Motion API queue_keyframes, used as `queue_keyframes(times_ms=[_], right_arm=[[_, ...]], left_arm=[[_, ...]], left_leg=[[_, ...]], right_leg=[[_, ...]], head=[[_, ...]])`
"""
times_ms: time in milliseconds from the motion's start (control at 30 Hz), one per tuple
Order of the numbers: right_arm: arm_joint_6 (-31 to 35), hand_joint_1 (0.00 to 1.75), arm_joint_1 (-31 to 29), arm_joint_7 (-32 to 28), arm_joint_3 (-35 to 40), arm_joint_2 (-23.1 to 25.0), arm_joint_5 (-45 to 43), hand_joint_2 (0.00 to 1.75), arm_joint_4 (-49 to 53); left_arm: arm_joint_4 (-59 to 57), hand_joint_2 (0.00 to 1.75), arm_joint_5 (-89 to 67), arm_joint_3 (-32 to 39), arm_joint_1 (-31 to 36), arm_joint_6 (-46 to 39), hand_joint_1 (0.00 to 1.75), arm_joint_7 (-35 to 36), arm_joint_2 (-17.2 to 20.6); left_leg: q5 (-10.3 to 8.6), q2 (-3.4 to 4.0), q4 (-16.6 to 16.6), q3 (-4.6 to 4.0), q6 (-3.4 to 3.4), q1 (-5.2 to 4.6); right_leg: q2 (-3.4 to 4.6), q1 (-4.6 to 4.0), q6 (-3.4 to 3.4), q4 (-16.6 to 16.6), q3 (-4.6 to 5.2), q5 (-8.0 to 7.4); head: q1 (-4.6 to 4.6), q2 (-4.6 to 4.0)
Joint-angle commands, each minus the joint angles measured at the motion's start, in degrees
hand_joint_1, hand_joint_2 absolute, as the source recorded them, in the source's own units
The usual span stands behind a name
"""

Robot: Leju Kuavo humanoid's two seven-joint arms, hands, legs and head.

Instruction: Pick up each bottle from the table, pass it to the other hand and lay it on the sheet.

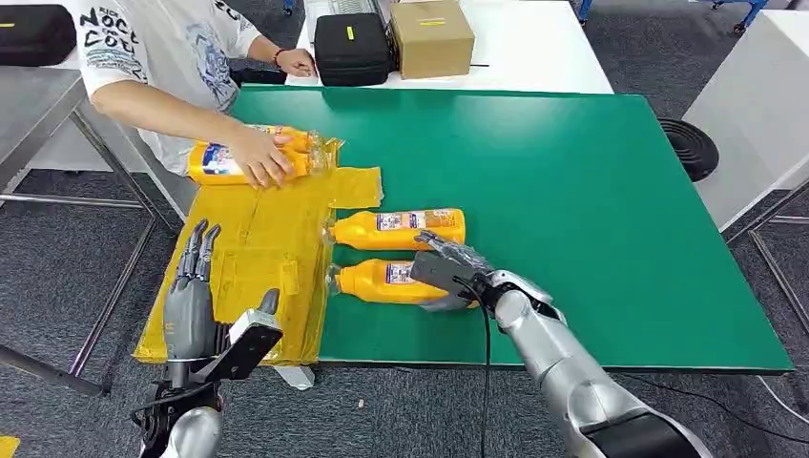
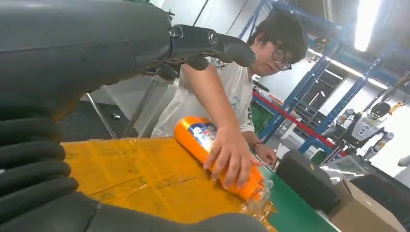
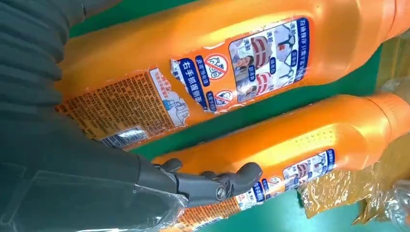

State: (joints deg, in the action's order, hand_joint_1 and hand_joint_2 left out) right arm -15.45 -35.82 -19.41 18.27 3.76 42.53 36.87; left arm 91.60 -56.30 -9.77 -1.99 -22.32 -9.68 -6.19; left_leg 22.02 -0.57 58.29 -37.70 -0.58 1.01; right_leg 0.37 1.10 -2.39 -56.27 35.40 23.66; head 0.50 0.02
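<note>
L hand (image 1: 191,296) raised over near edge of yellow sheet (image 1: 258,248), fingers straight and apart, holding nothing. Person's hand (image 1: 259,157) presses a bottle (image 1: 224,160) lying at sheet's far end, long axis L-R, cap to right; L wrist view shows the palm flat on it. Two bottles on green table (image 1: 572,191), just right of sheet, long axes L-R, caps toward sheet: far bottle (image 1: 401,227), near bottle (image 1: 386,281). R hand (image 1: 448,272) on near bottle's base end; grip: cannot tell. R wrist view: labels facing up. Black case (image 1: 353,48), cardboard box (image 1: 431,36) beyond table.

orange bottles (image 1: 399,229) with blue-white labels, yellow sheet (image 1: 253,267), green table (image 1: 572,210), black case (image 1: 353,48).
</note>
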Motion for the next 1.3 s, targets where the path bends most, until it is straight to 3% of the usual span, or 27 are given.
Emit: queue_keyframes(times_ms=[33, 567, 1300], right_arm=[[-0.6, 0.00, 0.7, 0.6, 3.2, -1.5, -0.4, 1.75, -4.6], [-1.2, 0.00, 0.9, 1.2, 4.2, -2.2, -0.5, 1.75, -3.2], [-4.1, 0.00, -4.7, 5.5, 11.4, -6.9, -1.3, 1.75, -7.4]], left_arm=[[-2.6, 1.75, -0.1, 1.0, 0.7, 0.4, 0.00, 0.5, 0.3], [-2.5, 1.75, 0.0, 1.0, 0.8, 0.3, 0.00, 0.9, 0.8], [-2.8, 1.75, 4.3, 2.6, -3.0, -3.1, 0.00, -0.1, 1.4]], left_leg=[[0.07, -0.06, -0.1, 0.31, -0.01, 0.00], [0.12, -0.07, -0.2, 0.50, -0.03, -0.02], [0.07, -0.01, -0.1, 0.22, -0.01, -0.03]], right_leg=[[-0.13, -0.04, 0.12, 0.1, -0.35, 0.10], [-0.19, -0.04, 0.19, 0.2, -0.54, 0.16], [-0.03, -0.01, 0.07, 0.0, -0.26, 0.06]], head=[[0.00, 0.00], [0.00, 0.00], [0.02, 0.00]])
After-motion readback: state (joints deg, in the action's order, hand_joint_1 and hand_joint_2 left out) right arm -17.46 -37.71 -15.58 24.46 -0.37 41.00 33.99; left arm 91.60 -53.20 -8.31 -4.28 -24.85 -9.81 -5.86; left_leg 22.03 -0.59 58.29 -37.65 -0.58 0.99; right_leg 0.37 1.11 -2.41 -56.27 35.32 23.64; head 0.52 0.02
